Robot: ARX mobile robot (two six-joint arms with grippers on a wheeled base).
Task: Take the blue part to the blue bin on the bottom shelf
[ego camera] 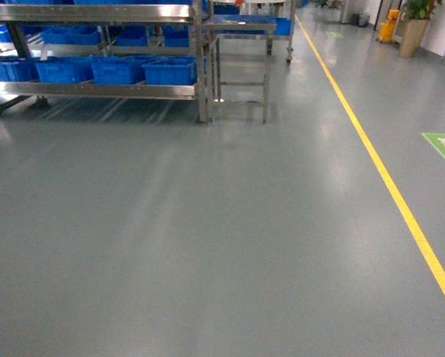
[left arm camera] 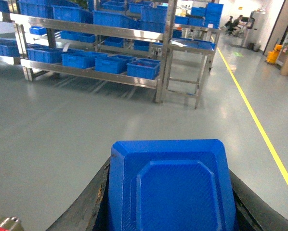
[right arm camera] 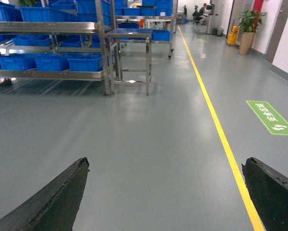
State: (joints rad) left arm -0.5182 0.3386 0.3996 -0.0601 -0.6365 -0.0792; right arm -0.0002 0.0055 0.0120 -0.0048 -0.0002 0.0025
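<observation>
Blue part (left arm camera: pixel 169 187) clamped in left claw (left arm camera: pixel 168 202); right claw (right arm camera: pixel 165 192) apart, empty. Bottom shelf (ego camera: pixel 96 91) bins (ego camera: pixel 170 71) lie far left, ahead.

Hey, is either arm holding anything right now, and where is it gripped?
The left gripper holds the blue part, its near end clamped between dark fingers. The right gripper is open and empty.

Grey glossy floor (ego camera: pixel 207 245), yellow line (ego camera: pixel 386 178), potted plant (right arm camera: pixel 248 29).
</observation>
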